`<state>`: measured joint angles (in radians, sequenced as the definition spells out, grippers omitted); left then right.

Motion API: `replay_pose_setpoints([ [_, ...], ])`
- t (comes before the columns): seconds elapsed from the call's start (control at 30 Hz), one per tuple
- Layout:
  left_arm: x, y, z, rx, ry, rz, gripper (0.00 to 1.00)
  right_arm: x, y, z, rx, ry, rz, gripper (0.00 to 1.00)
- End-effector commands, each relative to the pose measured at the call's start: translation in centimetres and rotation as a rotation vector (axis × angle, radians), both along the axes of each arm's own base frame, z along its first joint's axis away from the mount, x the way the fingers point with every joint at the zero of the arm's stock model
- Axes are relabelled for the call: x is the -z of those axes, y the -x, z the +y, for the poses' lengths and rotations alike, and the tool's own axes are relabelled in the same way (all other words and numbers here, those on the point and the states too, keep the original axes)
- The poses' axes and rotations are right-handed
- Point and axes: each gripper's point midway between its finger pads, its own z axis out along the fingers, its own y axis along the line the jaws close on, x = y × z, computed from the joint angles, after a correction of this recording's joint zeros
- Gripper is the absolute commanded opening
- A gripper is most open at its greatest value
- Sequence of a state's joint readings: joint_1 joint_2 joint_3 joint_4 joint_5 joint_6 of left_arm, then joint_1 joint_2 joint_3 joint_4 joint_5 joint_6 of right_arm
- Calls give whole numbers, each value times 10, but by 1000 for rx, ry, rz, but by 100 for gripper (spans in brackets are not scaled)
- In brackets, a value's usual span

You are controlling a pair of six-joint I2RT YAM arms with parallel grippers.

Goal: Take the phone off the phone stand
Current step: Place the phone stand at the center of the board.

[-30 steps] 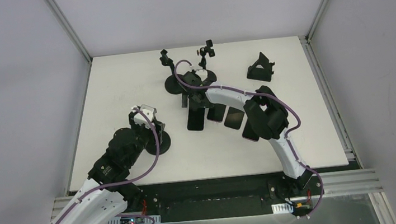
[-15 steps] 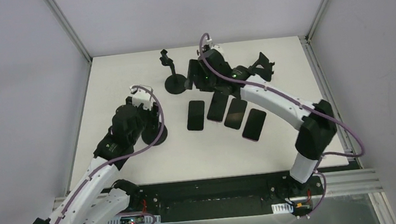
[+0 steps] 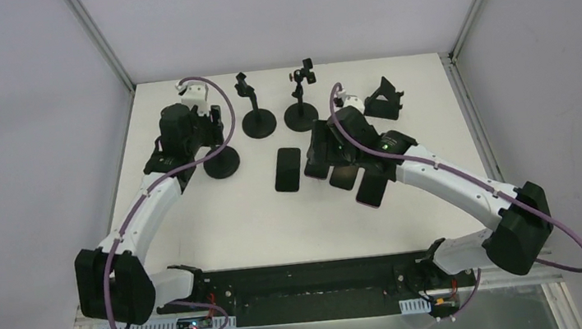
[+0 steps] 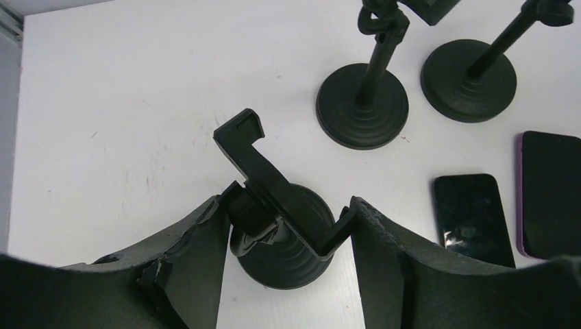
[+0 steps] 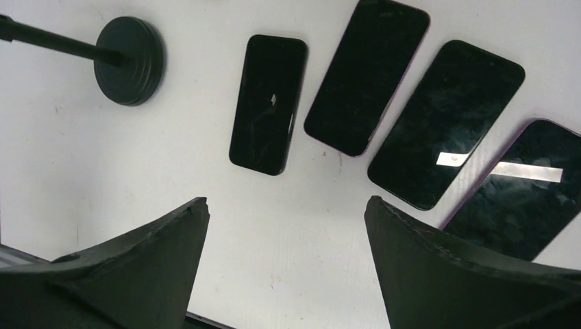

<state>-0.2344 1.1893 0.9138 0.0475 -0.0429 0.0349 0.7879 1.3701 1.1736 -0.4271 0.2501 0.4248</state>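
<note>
A black phone stand with a round base (image 4: 288, 257) and an empty clamp cradle (image 4: 270, 178) stands at the table's left, also in the top view (image 3: 221, 164). My left gripper (image 4: 286, 205) is shut on that cradle, one finger at its back joint and the other on its lower hook; it shows in the top view (image 3: 206, 137). No phone sits in any stand. Several dark phones lie flat in a row, the leftmost one small (image 5: 268, 103) (image 3: 288, 169). My right gripper (image 5: 286, 205) is open and empty, hovering above them (image 3: 321, 149).
Two more pole stands (image 3: 258, 123) (image 3: 301, 114) stand at the back, also in the left wrist view (image 4: 362, 106) (image 4: 469, 75). A folding stand (image 3: 383, 98) sits at the back right. Grey walls enclose the white table (image 3: 195, 225).
My left arm has reached far, carrying the stand away from the near edge. My right gripper has risen above the row of phones.
</note>
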Motion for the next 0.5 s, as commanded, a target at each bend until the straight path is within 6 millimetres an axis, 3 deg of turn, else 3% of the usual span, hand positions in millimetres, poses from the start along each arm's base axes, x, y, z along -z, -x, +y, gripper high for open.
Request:
replay_pose_setpoints([
  [0.0,-53,-39,-7,44,93,-159,3,-7,7,-17,47,-12,-36,88],
  [0.13,-43,-52,-9,64,92,-132,11,-3,12,-27,72,-2,-33,88],
  [0.27,-36,-51,-11,71,93,-117,29,-4,13,-37,102,8,-47,88],
  [0.3,-36,-49,-11,73,96,-116,39,-5,14,-39,107,8,-49,88],
  [0.33,-35,-48,-11,72,97,-114,68,-6,13,-40,111,7,-49,89],
  [0.37,-34,-46,-10,68,96,-114,82,-7,13,-41,113,5,-47,89],
  [0.43,-33,-41,-8,63,95,-116,98,-7,15,-43,121,10,-34,90],
  [0.47,-34,-39,-6,57,94,-121,99,-8,15,-44,127,14,-29,91],
])
